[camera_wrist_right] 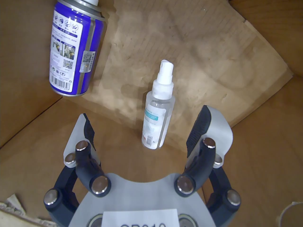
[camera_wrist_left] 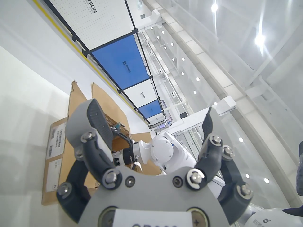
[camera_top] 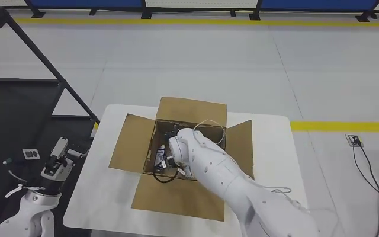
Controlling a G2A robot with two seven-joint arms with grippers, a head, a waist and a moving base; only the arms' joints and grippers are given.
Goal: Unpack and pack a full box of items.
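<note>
An open cardboard box (camera_top: 192, 109) stands mid-table with its flaps spread. My right arm (camera_top: 195, 157) is down inside it. My right gripper (camera_wrist_right: 145, 115) is open just above a small clear spray bottle (camera_wrist_right: 157, 116) with a white nozzle, which lies on the box floor (camera_wrist_right: 201, 48) between the jaws, untouched. A blue spray can (camera_wrist_right: 73, 45) with a white cap lies by the box wall, also seen as the blue can (camera_top: 160, 155). My left gripper (camera_wrist_left: 151, 108) is open and holds nothing, off the table's left edge (camera_top: 60, 145), beside the box (camera_wrist_left: 56, 157).
A black cable loop (camera_top: 163, 176) hangs from the right wrist near the can. The box's torn edge shows by the right wrist. The white table (camera_top: 266, 154) has bare room right of the box. A black frame (camera_top: 41, 59) stands at the left.
</note>
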